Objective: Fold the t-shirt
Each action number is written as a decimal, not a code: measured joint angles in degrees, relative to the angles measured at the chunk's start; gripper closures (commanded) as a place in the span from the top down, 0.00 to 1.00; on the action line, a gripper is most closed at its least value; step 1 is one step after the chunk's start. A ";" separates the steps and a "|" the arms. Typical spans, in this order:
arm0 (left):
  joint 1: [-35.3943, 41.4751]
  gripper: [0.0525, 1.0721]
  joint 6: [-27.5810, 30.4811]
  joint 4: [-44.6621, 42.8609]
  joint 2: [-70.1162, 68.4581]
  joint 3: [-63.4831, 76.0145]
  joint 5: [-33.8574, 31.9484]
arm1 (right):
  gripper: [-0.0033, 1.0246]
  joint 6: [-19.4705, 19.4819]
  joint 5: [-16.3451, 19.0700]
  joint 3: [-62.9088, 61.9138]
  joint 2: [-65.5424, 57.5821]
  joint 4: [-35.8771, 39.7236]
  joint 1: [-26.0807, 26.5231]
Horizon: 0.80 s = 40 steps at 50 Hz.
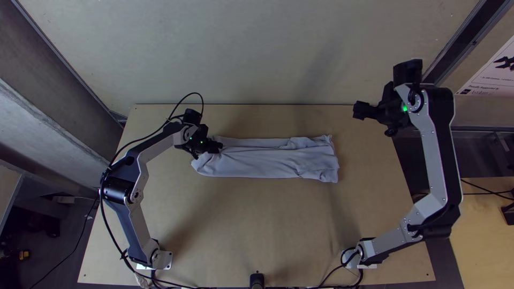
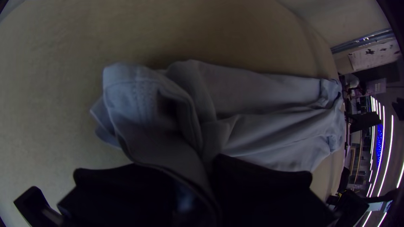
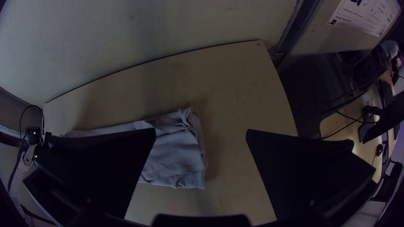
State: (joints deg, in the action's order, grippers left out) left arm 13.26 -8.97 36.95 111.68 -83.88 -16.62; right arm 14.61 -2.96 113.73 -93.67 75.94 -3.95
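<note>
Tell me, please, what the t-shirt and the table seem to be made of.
The t-shirt looks like a thin, soft, matte knit, likely cotton or a cotton blend: it falls into loose creases, and a band of stitching shows along one edge. The table looks like light wood with a dull finish, going by its pale tan colour; solid wood, plywood or laminate, I can't tell.
</note>
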 measured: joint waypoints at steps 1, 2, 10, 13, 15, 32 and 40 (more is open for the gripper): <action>0.02 0.03 -0.09 0.72 0.07 -0.37 0.63 | 0.96 0.17 0.00 -0.63 0.33 -0.31 0.00; 0.04 0.03 -0.09 1.51 0.07 -0.76 1.31 | 0.96 0.20 0.00 -1.25 0.61 -0.59 -0.02; -0.66 0.03 0.50 7.58 -0.28 -2.36 6.29 | 0.96 0.81 0.02 -4.90 2.21 -2.71 -0.17; -2.32 0.03 1.70 9.01 -0.83 -2.23 6.75 | 0.96 1.07 0.02 -5.60 2.54 -3.30 -0.17; -3.80 0.03 2.62 9.77 -1.29 -1.90 6.99 | 0.96 1.29 0.02 -6.10 2.78 -3.63 -0.17; -21.33 0.03 13.60 17.81 -6.49 -1.31 12.61 | 0.96 2.34 0.02 -11.19 4.55 -6.97 -1.33; -26.93 0.03 19.52 19.50 -9.22 -1.84 17.38 | 0.96 2.75 0.02 -12.15 4.72 -7.80 -1.68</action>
State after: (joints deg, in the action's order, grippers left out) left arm -13.67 10.55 56.45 102.45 -85.71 0.75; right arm 17.37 -2.94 101.58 -88.95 68.14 -5.63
